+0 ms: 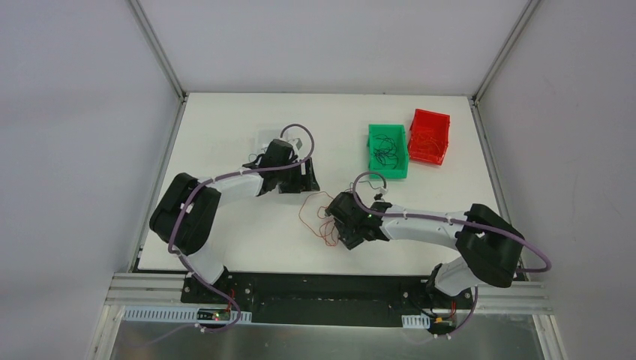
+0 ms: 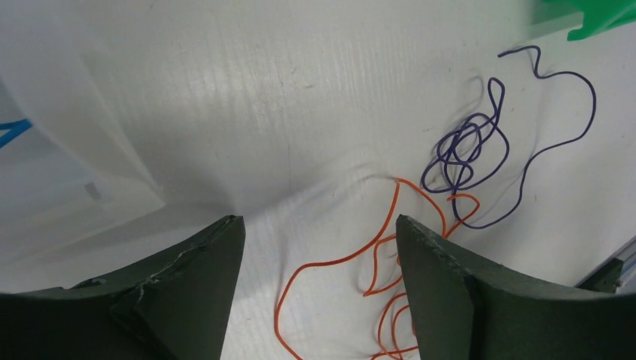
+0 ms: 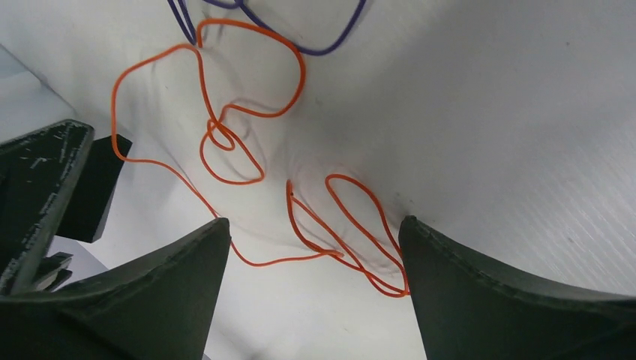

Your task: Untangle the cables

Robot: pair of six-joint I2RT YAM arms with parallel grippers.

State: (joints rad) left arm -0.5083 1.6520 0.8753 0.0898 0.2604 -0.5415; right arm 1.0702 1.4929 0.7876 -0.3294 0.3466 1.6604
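The cables lie loose on the white surface (image 1: 225,124) between my two arms. An orange cable (image 2: 396,196) sprawls in wide loops, and a purple cable (image 2: 465,154) is bunched into a small knot; the two touch where they cross. Both look hair-thin, nearly weightless and springy, so I expect them to slip off the pads and drag each other along. My left gripper (image 2: 319,225) is spread with nothing between its fingers. My right gripper (image 3: 315,223) is spread too, above the orange loops. I'd pinch the orange cable at a free outer loop, well away from the crossing, and pull gently.
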